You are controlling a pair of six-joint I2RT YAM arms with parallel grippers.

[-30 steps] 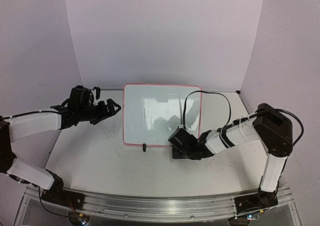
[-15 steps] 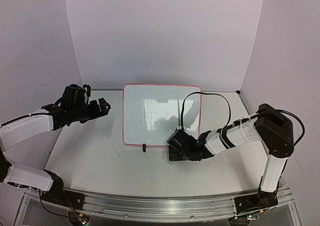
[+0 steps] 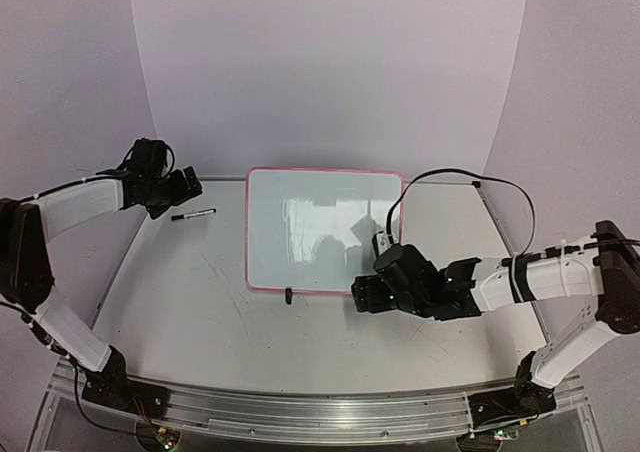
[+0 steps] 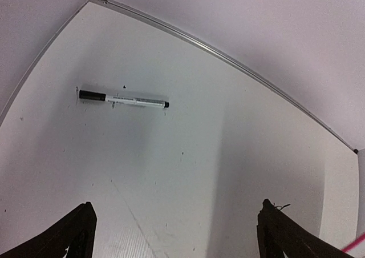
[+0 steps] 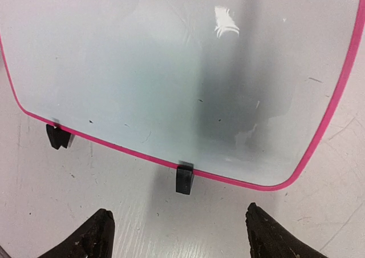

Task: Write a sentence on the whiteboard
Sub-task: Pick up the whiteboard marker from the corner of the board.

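1. Left arm is reaching over the far-left table (image 3: 200,312); left gripper (image 3: 188,185) is hanging spread, empty, near the marker (image 3: 193,214).
2. Right arm is stretching low; right gripper (image 3: 360,295) is hovering splayed, empty, at the whiteboard's (image 3: 300,227) near edge.
3. Whiteboard is lying flat mid-table, long axis left-right, clip feet nearest the arms.

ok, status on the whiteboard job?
Left gripper open, empty; marker lying on table nearby. Right gripper open at near edge of whiteboard, blank. Nothing blocking.

A robotics lab: left arm (image 3: 80,197) and right arm (image 3: 540,277) bolted to an aluminium rail (image 3: 320,412), white backdrop (image 3: 330,72) behind.
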